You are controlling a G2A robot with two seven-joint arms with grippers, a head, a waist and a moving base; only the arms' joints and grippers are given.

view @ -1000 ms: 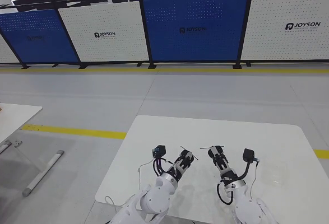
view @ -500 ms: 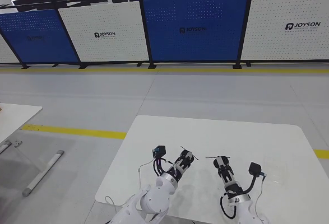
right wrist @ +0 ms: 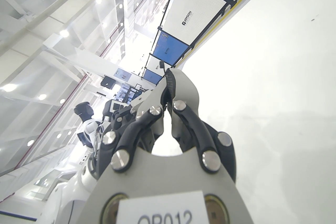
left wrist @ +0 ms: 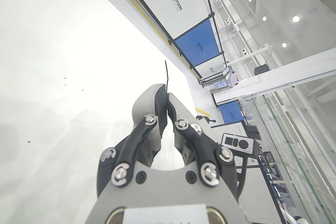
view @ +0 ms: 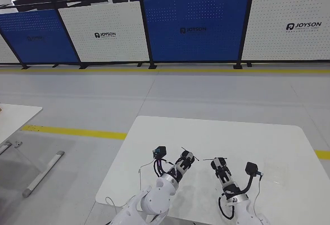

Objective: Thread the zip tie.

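Above the white surface (view: 209, 132), your left end effector (left wrist: 167, 97) was clamped on the zip tie (left wrist: 166, 72) by its tail, which pointed straight past the tips. Your right end effector (right wrist: 168, 78), pinching the locking head (right wrist: 162, 64), sat near it, the two ends facing each other but not yet touching.

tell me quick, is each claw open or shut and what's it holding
Left claw: closed, pinching the zip tie tail, which sticks out past its tips.
Right claw: closed on the zip tie head.
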